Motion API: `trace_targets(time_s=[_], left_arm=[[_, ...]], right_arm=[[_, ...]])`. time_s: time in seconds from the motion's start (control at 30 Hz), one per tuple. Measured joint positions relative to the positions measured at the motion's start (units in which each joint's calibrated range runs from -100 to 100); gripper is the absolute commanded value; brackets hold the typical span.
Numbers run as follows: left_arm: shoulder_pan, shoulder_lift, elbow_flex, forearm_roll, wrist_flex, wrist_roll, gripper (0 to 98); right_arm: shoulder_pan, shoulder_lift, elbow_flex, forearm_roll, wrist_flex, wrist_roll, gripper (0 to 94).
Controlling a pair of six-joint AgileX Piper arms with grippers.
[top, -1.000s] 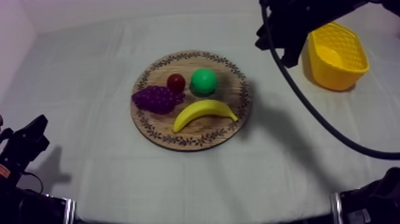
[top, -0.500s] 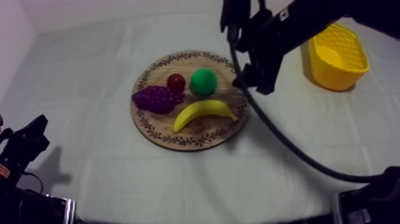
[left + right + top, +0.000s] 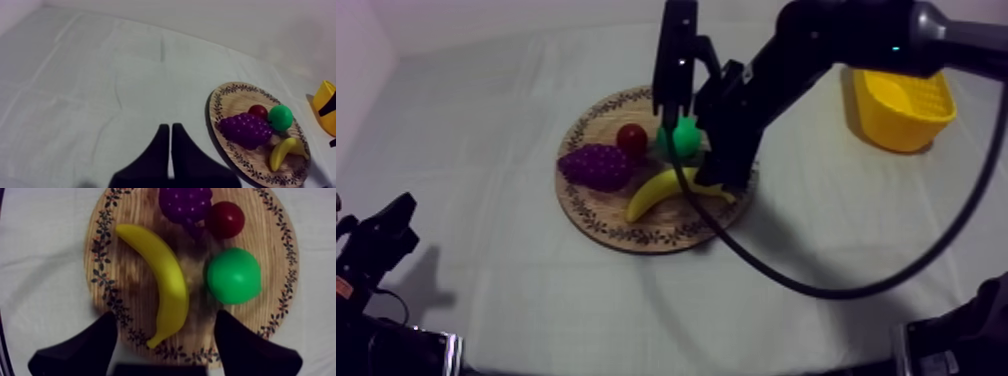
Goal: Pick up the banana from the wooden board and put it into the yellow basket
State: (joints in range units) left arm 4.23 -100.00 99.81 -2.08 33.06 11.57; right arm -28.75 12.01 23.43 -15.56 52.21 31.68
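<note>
Within the last second the right arm has swung away from the basket [image 3: 901, 105], at the table's [image 3: 486, 120] far right corner, and come in over the board [image 3: 636, 235] at the table's middle. That looks like the reach for the pick, with the grasp itself not yet made. The banana [image 3: 666, 190] lies flat along the board's near edge, in front of the grapes [image 3: 598, 165] and the green fruit [image 3: 683, 137], and has not shifted. The right gripper [image 3: 165, 315] hangs over the banana's right end, fingers spread wide to either side of it and clear of it. It needs to descend before closing. The left gripper [image 3: 170, 129] rests by the table's near left corner, fingers together on nothing.
</note>
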Motion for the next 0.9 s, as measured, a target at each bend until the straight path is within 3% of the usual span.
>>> trace_targets(time_s=[0.6, 0.9], left_arm=[[0.0, 0.0, 0.0, 0.0, 0.03, 0.0, 0.1], [0.0, 0.0, 0.0, 0.0, 0.03, 0.0, 0.1]], right_arm=[[-1.21, 18.31, -7.96, 0.55, -5.17, -0.67, 53.3], [-1.17, 21.88, -9.69, 0.69, -5.88, -0.67, 39.0]])
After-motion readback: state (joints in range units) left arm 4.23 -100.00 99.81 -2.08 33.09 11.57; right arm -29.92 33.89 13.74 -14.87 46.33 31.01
